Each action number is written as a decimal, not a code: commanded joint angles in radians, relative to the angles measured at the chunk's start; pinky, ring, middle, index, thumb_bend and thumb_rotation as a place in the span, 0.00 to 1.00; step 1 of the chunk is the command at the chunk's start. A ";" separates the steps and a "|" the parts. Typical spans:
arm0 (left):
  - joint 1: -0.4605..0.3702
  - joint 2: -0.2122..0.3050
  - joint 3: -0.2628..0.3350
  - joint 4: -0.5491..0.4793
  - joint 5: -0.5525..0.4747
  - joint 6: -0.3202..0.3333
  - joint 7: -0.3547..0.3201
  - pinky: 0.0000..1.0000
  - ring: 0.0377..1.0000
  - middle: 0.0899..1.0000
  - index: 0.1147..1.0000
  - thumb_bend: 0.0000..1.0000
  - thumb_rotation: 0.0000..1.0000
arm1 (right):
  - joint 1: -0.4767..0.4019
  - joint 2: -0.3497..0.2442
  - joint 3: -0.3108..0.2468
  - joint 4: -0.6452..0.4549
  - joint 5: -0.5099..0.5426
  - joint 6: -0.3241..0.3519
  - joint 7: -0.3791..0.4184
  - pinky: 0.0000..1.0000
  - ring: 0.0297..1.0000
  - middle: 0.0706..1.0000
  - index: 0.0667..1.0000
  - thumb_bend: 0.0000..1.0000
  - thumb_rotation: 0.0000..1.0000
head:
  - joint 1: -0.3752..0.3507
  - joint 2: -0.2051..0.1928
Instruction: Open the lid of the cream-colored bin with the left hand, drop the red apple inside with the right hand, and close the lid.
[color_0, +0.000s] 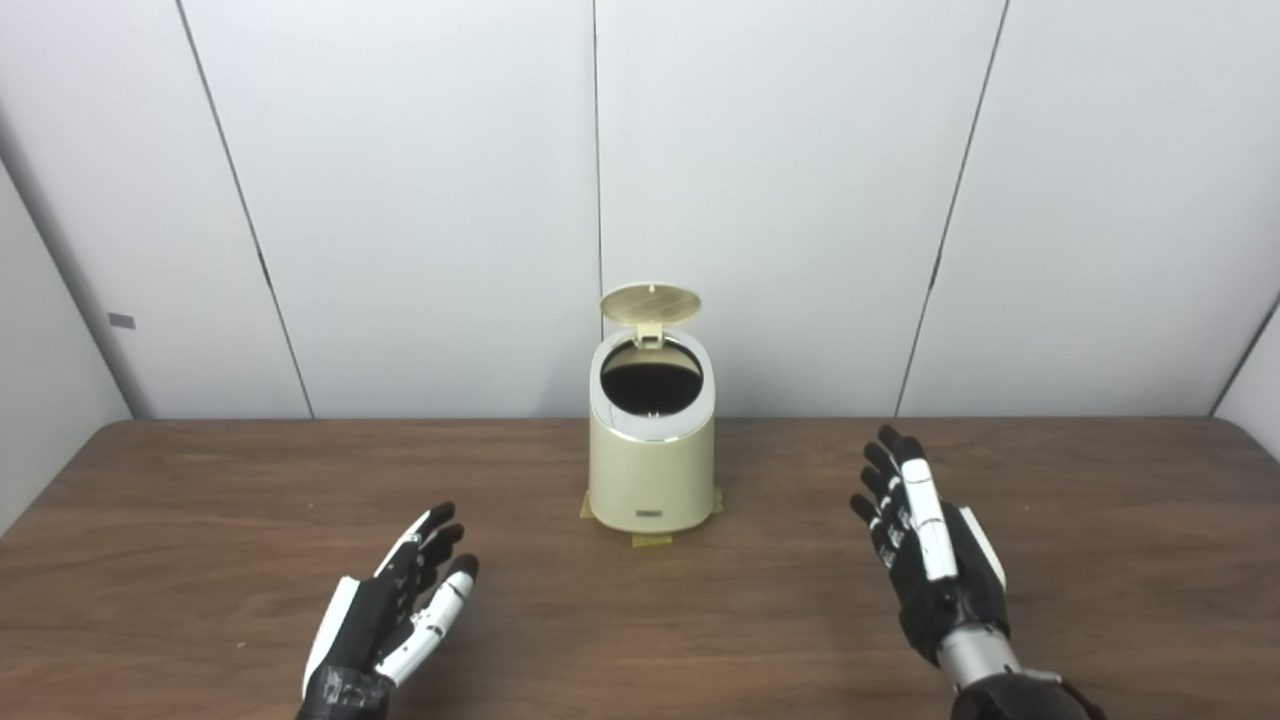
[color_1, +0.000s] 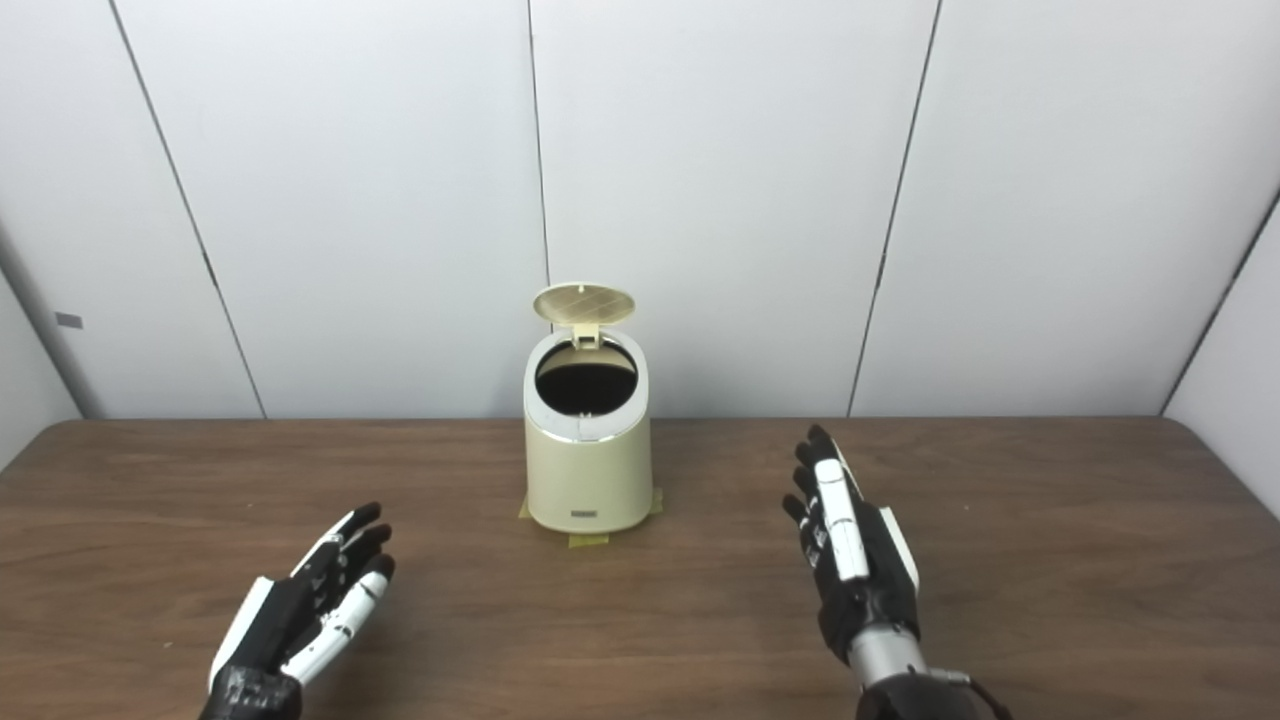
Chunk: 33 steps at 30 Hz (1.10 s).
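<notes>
Two hands show in the left eye view, both empty with fingers spread. At the table's (color_0: 200, 520) centre stands the cream-colored bin (color_0: 650, 470), its round lid (color_0: 650, 303) tipped upright at the bin's 12 o'clock edge, leaving the dark mouth uncovered. Strips of yellowish tape (color_0: 652, 540) peek out at the bin's base. From the bin, the left hand (color_0: 395, 620) lies toward 8 o'clock, palm turned inward, fingertips aimed toward 1 o'clock, well apart from the bin. The right hand (color_0: 925, 540) lies toward 4 o'clock, fingers pointing to 12 o'clock, also apart from the bin. No red apple is visible on the table; whether it lies inside the dark bin I cannot tell.

Seen from the right eye view, the bin (color_1: 588, 460) sits slightly left of middle, lid (color_1: 584, 303) raised. The left hand (color_1: 300, 610) hovers open at 8 o'clock of the bin; the right hand (color_1: 850, 550) is open at 4 o'clock. White wall panels (color_1: 900, 200) stand behind the table.
</notes>
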 joint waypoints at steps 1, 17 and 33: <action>-0.081 0.022 0.010 0.000 -0.024 -0.032 -0.007 1.00 0.94 0.92 0.95 0.33 0.57 | -0.016 0.006 0.012 -0.024 -0.002 -0.095 -0.001 0.97 1.00 0.98 0.98 0.50 1.00 | 0.003 -0.001; -0.416 0.065 0.017 0.180 -0.047 -0.020 0.002 0.92 0.93 0.93 0.94 0.40 0.68 | 0.055 -0.018 0.059 0.088 -0.100 -0.316 -0.048 0.92 0.95 0.92 0.95 0.56 0.98 | -0.003 -0.102; -0.592 0.064 -0.035 0.369 -0.018 -0.060 0.018 0.89 0.90 0.89 0.91 0.42 0.67 | 0.065 -0.028 0.081 0.142 -0.146 -0.353 -0.067 0.88 0.92 0.89 0.94 0.52 1.00 | -0.001 -0.180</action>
